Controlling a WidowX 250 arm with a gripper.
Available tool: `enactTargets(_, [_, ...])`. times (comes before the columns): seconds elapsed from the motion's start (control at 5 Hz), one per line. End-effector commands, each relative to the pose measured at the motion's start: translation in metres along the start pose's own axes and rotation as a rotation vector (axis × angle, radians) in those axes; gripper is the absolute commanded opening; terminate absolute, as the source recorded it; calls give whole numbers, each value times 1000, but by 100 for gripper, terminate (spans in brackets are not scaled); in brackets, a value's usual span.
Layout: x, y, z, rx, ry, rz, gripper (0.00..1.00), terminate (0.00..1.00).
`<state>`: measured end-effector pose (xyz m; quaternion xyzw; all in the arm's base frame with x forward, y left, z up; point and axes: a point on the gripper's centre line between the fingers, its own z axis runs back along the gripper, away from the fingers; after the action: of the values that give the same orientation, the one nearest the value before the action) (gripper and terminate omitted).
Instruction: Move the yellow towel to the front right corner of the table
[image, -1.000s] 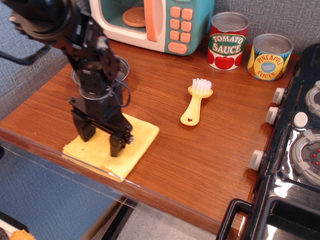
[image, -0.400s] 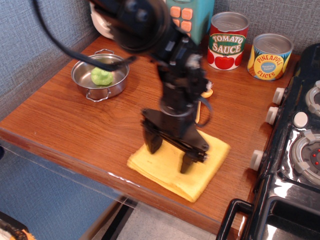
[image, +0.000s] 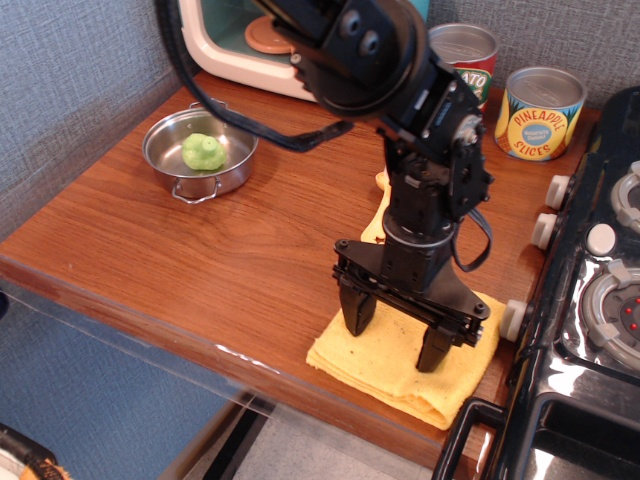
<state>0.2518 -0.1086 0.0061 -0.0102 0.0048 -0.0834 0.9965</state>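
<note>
The yellow towel (image: 392, 366) lies flat near the front right corner of the reddish-brown table (image: 240, 250), close to the front edge and next to the black stove. My gripper (image: 395, 332) points straight down over it. Its two fingers are spread wide, and the fingertips (image: 355, 318) rest on the towel's surface. No fold of cloth shows between them. The arm hides the towel's back edge.
A steel pot (image: 200, 158) holding a green item stands at the back left. A yellow-handled brush (image: 378, 218) is mostly hidden behind the arm. A tomato sauce can (image: 470, 55), a pineapple can (image: 540, 112) and a toy microwave (image: 240, 45) line the back. The black stove (image: 590, 320) borders the right.
The gripper and the towel have moved together from the front left of the table to the front right, beside the stove. The finger spread looks unchanged.
</note>
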Motion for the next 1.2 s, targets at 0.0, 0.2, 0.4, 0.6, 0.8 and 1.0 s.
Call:
enactTargets(0.0, [2,9,18,82,-53,11,100,0])
enactTargets(0.2, [6,10,59,101,-127,9,100,0])
enactTargets(0.4, [6,12,96,66,-176,38,100,0])
enactTargets(0.6, [2,23,125,36,-195,77,100,0])
enactTargets(0.8, [0,32,129,30,-193,101,100,0])
enactTargets(1.0, [1,36,121,31,-156,73,100,0])
